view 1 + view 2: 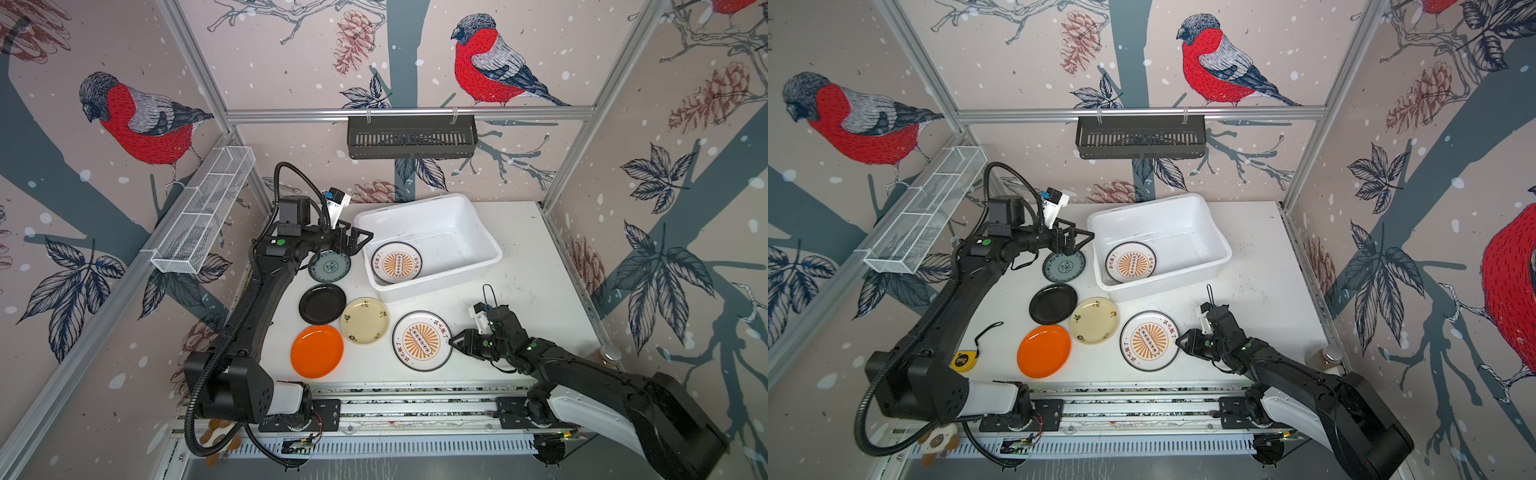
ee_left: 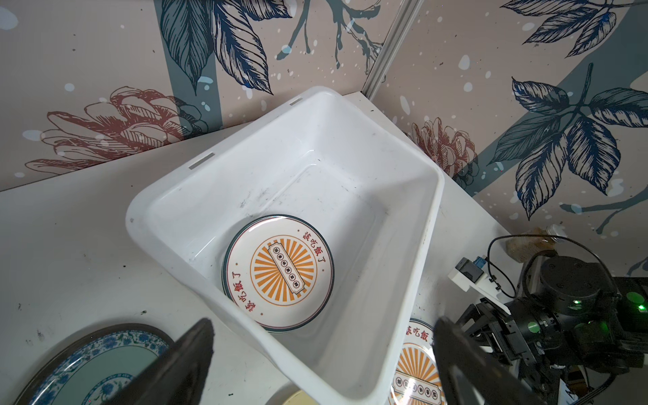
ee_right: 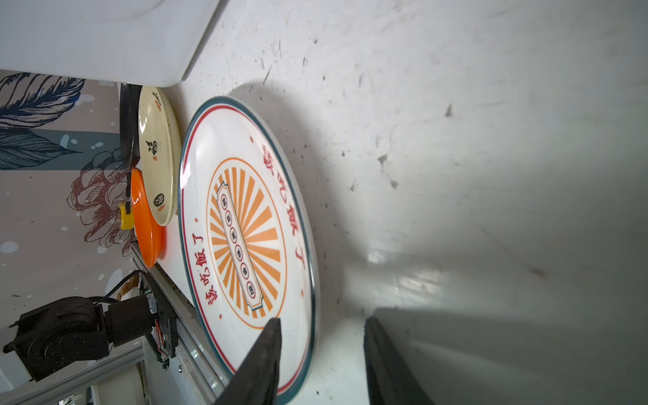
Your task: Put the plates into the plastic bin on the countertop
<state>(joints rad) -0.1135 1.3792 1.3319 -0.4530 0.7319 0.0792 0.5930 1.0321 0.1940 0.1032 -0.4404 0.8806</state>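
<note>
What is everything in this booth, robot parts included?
countertop: one, white, speckled.
plastic bin: one, white, at its back.
sunburst plates: two visible, white with orange rays, one in the bin, one loose before it.
small plates: four, teal, black, cream, orange, countertop's left half.
basket: one, black, slatted, on the back rail.
wire rack: one, white, left wall.
tape measure: one, yellow, countertop's front left.
jar: one, silvery lid, front right corner.
arms: two, black, from the front rail.
left gripper: black, open, empty, at the bin's left end.
right gripper: black, open, straddling the loose sunburst plate's rim.
</note>
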